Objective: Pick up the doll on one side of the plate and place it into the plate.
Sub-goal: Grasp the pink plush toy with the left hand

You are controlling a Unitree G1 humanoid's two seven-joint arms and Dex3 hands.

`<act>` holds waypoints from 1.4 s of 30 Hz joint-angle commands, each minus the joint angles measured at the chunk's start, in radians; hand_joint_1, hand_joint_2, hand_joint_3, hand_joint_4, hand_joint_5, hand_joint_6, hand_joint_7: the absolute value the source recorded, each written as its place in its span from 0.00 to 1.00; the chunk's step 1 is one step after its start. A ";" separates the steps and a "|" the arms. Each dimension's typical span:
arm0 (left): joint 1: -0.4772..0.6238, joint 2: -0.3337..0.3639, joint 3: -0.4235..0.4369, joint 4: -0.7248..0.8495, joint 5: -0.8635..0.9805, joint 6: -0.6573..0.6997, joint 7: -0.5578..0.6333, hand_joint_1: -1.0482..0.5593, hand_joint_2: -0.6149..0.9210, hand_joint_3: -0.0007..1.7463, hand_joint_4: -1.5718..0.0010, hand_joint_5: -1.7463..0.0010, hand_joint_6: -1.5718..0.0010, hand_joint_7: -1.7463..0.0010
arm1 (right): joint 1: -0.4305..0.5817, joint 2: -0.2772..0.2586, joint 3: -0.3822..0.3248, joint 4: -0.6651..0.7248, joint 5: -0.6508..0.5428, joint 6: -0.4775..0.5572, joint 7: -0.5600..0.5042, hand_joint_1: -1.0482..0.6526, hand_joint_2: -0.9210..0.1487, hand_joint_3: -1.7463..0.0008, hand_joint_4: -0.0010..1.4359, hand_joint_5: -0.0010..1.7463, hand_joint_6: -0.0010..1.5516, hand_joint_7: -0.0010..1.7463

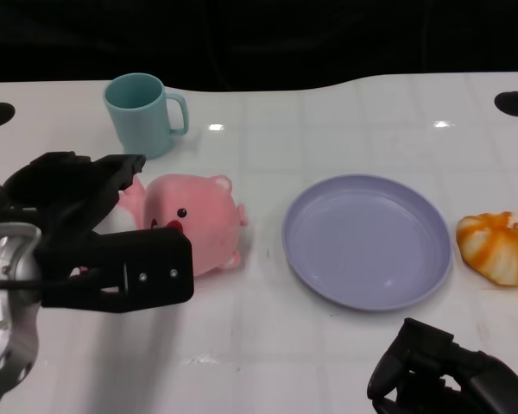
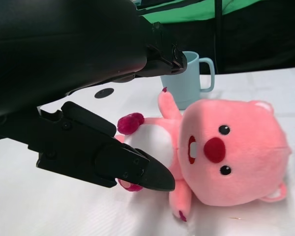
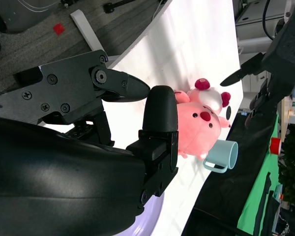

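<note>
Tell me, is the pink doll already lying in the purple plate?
No, the pink doll lies on the table beside the purple plate, which holds nothing, with the left robot hand at the doll.

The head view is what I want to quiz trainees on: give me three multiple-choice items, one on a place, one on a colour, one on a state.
1. Where does the doll lie?
A. on the plate
B. on the table between the mug and the plate
C. inside the mug

2. What colour is the plate?
A. lavender
B. green
C. red

3. How is the left hand?
A. gripping the mug
B. open at the doll, fingers apart
C. resting on the plate

Answers: 1 B, the doll lies near the mug, left of the plate. 2 A, its surface is pale purple. 3 B, the left wrist view shows its fingers spread around the doll, not closed.
</note>
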 commanded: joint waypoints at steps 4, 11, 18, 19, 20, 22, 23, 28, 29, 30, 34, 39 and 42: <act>-0.085 -0.010 -0.041 0.187 0.014 -0.048 0.005 0.26 0.98 0.00 1.00 0.87 0.89 0.99 | 0.007 -0.012 0.002 -0.015 -0.001 -0.001 0.001 0.49 0.05 0.65 0.44 1.00 0.29 0.93; -0.160 -0.045 -0.083 0.391 0.032 -0.107 0.053 0.25 0.98 0.00 1.00 0.88 0.88 0.99 | 0.013 -0.014 0.006 -0.018 -0.001 -0.005 0.003 0.48 0.04 0.66 0.43 1.00 0.29 0.93; -0.228 -0.088 -0.118 0.577 0.031 -0.172 0.120 0.25 0.96 0.00 0.99 0.88 0.87 1.00 | 0.019 -0.017 0.006 -0.027 -0.002 -0.001 0.002 0.48 0.04 0.67 0.44 1.00 0.29 0.93; -0.239 -0.096 -0.124 0.601 0.030 -0.176 0.124 0.25 0.96 0.00 0.99 0.88 0.87 1.00 | 0.021 -0.018 0.006 -0.028 -0.003 -0.002 0.002 0.48 0.03 0.67 0.44 1.00 0.29 0.93; -0.252 -0.105 -0.134 0.629 0.032 -0.179 0.126 0.25 0.96 0.00 0.99 0.89 0.87 1.00 | 0.023 -0.019 0.006 -0.030 -0.004 -0.003 0.002 0.48 0.03 0.67 0.44 1.00 0.29 0.93; -0.275 -0.125 -0.150 0.684 0.034 -0.181 0.131 0.25 0.97 0.00 0.99 0.89 0.87 1.00 | 0.026 -0.019 0.007 -0.033 -0.006 -0.004 0.000 0.47 0.03 0.67 0.44 1.00 0.29 0.93; -0.285 -0.136 -0.157 0.712 0.034 -0.179 0.131 0.25 0.97 0.00 0.99 0.89 0.87 1.00 | 0.027 -0.019 0.007 -0.034 -0.006 -0.003 0.000 0.47 0.03 0.67 0.44 1.00 0.29 0.93; -0.317 -0.179 -0.178 0.861 0.021 -0.208 0.190 0.29 0.98 0.00 0.94 0.89 0.85 0.99 | 0.030 -0.021 0.008 -0.038 -0.003 0.001 0.001 0.47 0.02 0.68 0.44 1.00 0.29 0.93; -0.320 -0.186 -0.179 0.891 0.018 -0.219 0.217 0.31 0.98 0.00 0.92 0.89 0.84 0.99 | 0.031 -0.020 0.008 -0.039 -0.002 0.003 0.001 0.47 0.02 0.68 0.44 1.00 0.29 0.93; -0.323 -0.197 -0.175 0.925 0.012 -0.227 0.252 0.32 0.98 0.00 0.88 0.90 0.81 0.99 | 0.031 -0.021 0.008 -0.040 -0.003 0.004 0.000 0.47 0.02 0.68 0.44 1.00 0.29 0.93; -0.325 -0.221 -0.147 1.024 -0.023 -0.282 0.404 0.48 1.00 0.03 0.55 0.80 0.53 0.97 | 0.032 -0.019 0.008 -0.045 0.002 0.009 0.000 0.47 0.02 0.69 0.44 1.00 0.29 0.93; -0.336 -0.221 -0.154 1.090 -0.031 -0.342 0.506 0.47 0.99 0.04 0.53 0.11 0.24 0.89 | 0.033 -0.019 0.008 -0.050 0.002 0.011 -0.001 0.47 0.02 0.69 0.44 1.00 0.29 0.93; -0.335 -0.214 -0.159 1.093 -0.032 -0.370 0.540 0.44 1.00 0.11 0.55 0.01 0.48 0.57 | 0.030 -0.019 0.006 -0.047 0.004 0.009 0.000 0.47 0.02 0.69 0.44 1.00 0.29 0.93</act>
